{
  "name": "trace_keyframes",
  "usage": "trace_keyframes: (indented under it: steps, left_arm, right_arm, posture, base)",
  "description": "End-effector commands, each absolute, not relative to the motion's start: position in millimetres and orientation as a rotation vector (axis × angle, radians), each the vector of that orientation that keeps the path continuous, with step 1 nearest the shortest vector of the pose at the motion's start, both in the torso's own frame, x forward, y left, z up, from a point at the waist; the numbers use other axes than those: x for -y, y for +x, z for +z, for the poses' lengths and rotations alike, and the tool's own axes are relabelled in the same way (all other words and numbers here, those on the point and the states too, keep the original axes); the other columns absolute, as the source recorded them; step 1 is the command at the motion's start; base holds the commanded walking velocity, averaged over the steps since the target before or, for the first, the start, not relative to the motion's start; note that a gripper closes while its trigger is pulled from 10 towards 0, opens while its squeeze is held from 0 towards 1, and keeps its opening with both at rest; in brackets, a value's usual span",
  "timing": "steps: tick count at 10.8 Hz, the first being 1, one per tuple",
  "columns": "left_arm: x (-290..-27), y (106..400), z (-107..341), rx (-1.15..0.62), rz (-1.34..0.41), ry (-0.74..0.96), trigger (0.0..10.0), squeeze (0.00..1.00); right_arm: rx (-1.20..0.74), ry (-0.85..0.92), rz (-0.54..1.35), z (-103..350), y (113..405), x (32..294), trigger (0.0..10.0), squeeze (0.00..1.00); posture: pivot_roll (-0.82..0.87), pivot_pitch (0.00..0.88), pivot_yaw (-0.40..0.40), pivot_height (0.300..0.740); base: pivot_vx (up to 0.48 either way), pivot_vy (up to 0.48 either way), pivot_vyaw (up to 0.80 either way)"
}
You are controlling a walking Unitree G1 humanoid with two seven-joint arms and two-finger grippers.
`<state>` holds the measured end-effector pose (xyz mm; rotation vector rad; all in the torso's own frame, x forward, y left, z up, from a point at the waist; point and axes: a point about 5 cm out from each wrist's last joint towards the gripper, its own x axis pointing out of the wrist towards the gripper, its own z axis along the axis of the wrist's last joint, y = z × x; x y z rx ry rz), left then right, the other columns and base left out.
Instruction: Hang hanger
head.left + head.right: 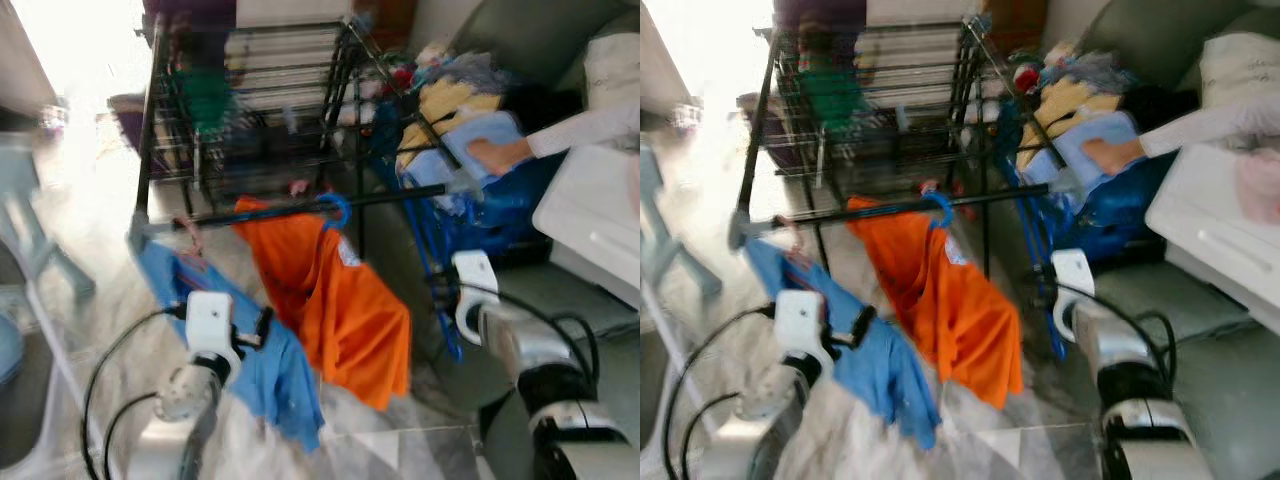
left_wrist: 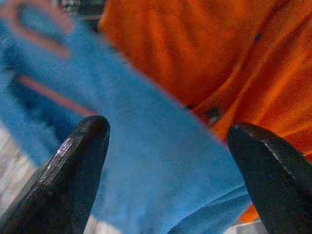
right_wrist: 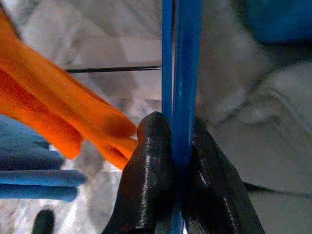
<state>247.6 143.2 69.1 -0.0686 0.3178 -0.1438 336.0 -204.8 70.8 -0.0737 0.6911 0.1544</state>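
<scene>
Right gripper clamped on a blue hanger held upright beside the drying rack's rail — presumably for hooking on; left gripper, fingers apart, faces a blue shirt.

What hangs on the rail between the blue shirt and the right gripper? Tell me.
The orange shirt hangs there from a blue hanger hook on the black rail, between the blue shirt and the right gripper; the left eye view shows it best.

Right hand pinches a blue hanger (orange shirt beside).
</scene>
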Motion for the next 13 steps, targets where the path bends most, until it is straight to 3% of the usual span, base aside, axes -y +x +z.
trace_keyframes:
  steps: [1,4,9,13]
  left_arm:
    - [-146,247,69,-0.330,-0.137,-0.065,10.0,0.00]
    - [-145,248,69,-0.337,-0.140,-0.062,10.0,0.00]
    - [-144,250,68,-0.354,-0.154,-0.052,10.0,0.00]
    - [-145,249,68,-0.363,-0.166,-0.042,10.0,0.00]
  right_arm:
    - [-0.697,-0.084,0.193,72,337,204,10.0,0.00]
    - [-0.758,-0.071,0.382,60,322,183,10.0,0.00]
    - [-0.623,-0.133,0.257,94,356,209,10.0,0.00]
    - [-0.591,-0.130,0.255,111,375,201,10.0,0.00]
  posture:
    - [-0.05,0.000,-0.006,0.740]
    - [-0.05,0.000,-0.007,0.740]
    - [-0.05,0.000,-0.002,0.740]
    - [-0.02,0.000,0.002,0.740]
  base:
    - [0.000,0.000,0.00]
    - [0.000,0.000,0.00]
    - [0.000,0.000,0.00]
    - [0.000,0.000,0.00]
